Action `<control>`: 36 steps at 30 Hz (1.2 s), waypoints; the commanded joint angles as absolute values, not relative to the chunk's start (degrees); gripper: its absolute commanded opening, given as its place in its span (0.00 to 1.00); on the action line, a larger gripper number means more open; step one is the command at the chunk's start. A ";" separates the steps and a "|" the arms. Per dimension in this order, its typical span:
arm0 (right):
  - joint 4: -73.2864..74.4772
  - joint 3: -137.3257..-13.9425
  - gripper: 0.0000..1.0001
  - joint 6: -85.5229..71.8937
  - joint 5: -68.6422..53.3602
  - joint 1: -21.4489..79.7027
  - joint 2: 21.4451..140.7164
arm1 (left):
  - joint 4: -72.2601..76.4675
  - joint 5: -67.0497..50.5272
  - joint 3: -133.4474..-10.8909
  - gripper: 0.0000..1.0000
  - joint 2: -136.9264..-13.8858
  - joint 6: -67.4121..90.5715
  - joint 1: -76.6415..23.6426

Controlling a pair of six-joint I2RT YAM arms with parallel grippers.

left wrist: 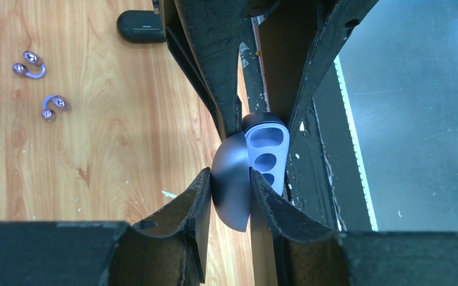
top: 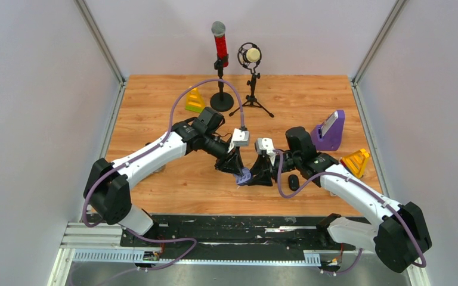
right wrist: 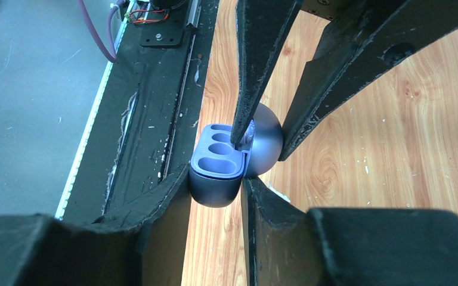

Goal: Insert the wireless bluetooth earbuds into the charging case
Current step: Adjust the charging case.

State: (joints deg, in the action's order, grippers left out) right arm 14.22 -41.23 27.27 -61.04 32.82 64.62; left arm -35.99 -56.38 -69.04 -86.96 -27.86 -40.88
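Here, just over the near edge of the worktop (left wrist: 95,179), the purple charging case (left wrist: 265,149) is held open between the two arms. The left fingers (left wrist: 198,199) pinch its domed lid and the right fingers (right wrist: 261,205) pinch its base, so both pairs are closed on the same thing and neither is free.

The row of hollows runs along the line from one arm to the other. It faces toward the black strip (right wrist: 155,119) at the near edge.

The purple earbuds (left wrist: 52,107) lie loose on the wood on the opposite side, behind the lid. They are well apart from all the fingers and near a black case (left wrist: 140,27). I judge that the right arm is the nearer one to them.

In the left wrist view nothing stands close around them. The microphones (top: 219,44) stand far behind.
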 commanded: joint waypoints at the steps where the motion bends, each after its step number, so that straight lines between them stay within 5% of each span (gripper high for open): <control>1: 10.99 -41.88 0.00 27.75 -62.15 32.93 63.49 | -36.79 -57.81 -71.31 0.25 -87.27 -29.35 -41.75; 8: 10.99 -41.75 0.01 28.22 -61.67 32.95 63.54 | -37.09 -57.50 -71.52 0.13 -87.04 -29.38 -41.75; 14: 11.01 -41.73 0.20 28.73 -60.81 32.95 63.50 | -37.17 -56.68 -71.72 0.06 -86.48 -29.36 -41.75; 24: 10.90 -42.01 0.36 28.64 -59.94 32.93 63.59 | -36.73 -55.70 -71.29 0.00 -85.56 -29.26 -41.75; 31: 10.90 -42.01 0.70 29.19 -57.60 32.61 62.90 | -36.29 -54.28 -70.97 0.00 -85.10 -29.07 -41.75; 36: 10.90 -41.75 0.83 29.90 -56.28 31.58 62.09 | -35.04 -51.98 -70.48 0.00 -84.95 -28.21 -41.75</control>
